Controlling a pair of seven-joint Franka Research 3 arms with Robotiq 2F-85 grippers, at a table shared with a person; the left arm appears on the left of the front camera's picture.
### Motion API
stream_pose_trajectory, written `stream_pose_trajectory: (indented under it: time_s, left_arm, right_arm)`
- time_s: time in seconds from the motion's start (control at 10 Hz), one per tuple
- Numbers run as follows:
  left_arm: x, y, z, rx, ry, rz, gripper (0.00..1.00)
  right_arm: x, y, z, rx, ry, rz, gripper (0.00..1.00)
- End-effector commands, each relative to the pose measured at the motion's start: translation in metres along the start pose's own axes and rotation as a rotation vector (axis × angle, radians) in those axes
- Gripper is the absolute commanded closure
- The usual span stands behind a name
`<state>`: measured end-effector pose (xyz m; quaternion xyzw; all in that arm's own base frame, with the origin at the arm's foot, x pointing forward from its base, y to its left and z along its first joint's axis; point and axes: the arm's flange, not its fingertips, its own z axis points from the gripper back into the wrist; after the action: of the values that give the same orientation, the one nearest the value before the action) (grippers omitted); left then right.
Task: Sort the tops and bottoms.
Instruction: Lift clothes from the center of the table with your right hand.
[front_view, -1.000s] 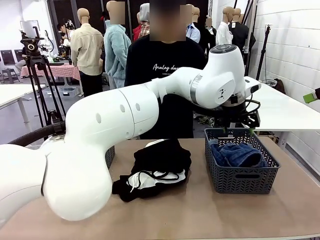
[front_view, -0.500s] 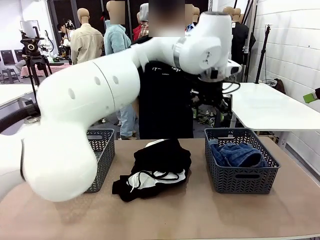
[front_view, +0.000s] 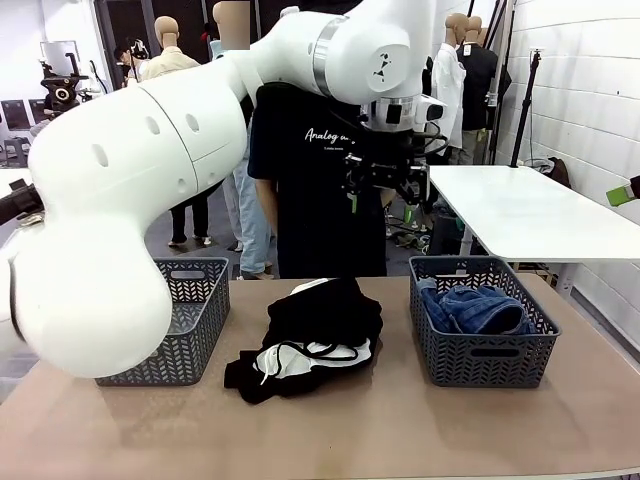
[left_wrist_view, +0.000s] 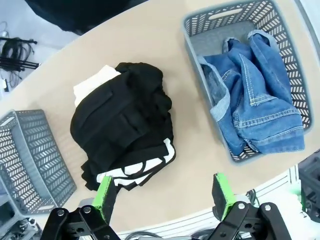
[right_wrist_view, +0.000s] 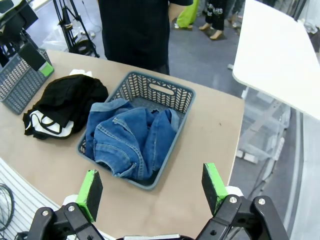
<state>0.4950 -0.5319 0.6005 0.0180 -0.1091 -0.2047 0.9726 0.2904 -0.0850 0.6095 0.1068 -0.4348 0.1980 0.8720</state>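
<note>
I have the left end effector (front_view: 376, 188) raised high over the counter (front_view: 420, 425), in front of the person (front_view: 310, 220) standing at the far side. Its fingers are spread wide with nothing between them. The right end effector (right_wrist_view: 152, 186) is also spread apart and empty, looking down from above. The blue jeans (front_view: 480, 308) lie crumpled inside the grey basket (front_view: 485, 362) on the right. A heap of black garments (front_view: 322, 318) with white trim sits on the bare counter, between that basket and a second grey basket (front_view: 185, 335) on the left, touching neither.
</note>
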Motion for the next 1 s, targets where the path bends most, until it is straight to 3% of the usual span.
stream_pose_trajectory:
  time_s: [0.0, 0.4, 0.5, 0.7, 0.8, 0.9]
  left_arm:
    - [0.004, -0.006, -0.004, -0.008, -0.031, -0.002, 0.00]
    - [-0.007, 0.006, -0.006, -0.022, -0.024, -0.048, 0.00]
    - [-0.028, 0.040, -0.003, 0.010, -0.050, -0.032, 0.00]
    - [-0.080, 0.117, -0.001, 0.031, -0.014, 0.173, 0.00]
    - [-0.105, 0.148, -0.007, 0.066, -0.017, 0.127, 0.00]
    - [-0.124, 0.167, -0.012, 0.098, 0.054, 0.103, 0.00]
  right_arm:
    - [0.000, 0.000, -0.002, 0.002, 0.000, 0.001, 0.00]
    - [0.000, 0.000, -0.002, 0.002, 0.000, 0.001, 0.00]
    - [0.000, 0.000, -0.002, 0.002, 0.000, 0.001, 0.00]
    - [0.000, 0.000, -0.002, 0.002, 0.000, 0.001, 0.00]
    - [0.000, 0.000, -0.002, 0.002, 0.000, 0.001, 0.00]
    - [0.000, 0.000, -0.002, 0.002, 0.000, 0.001, 0.00]
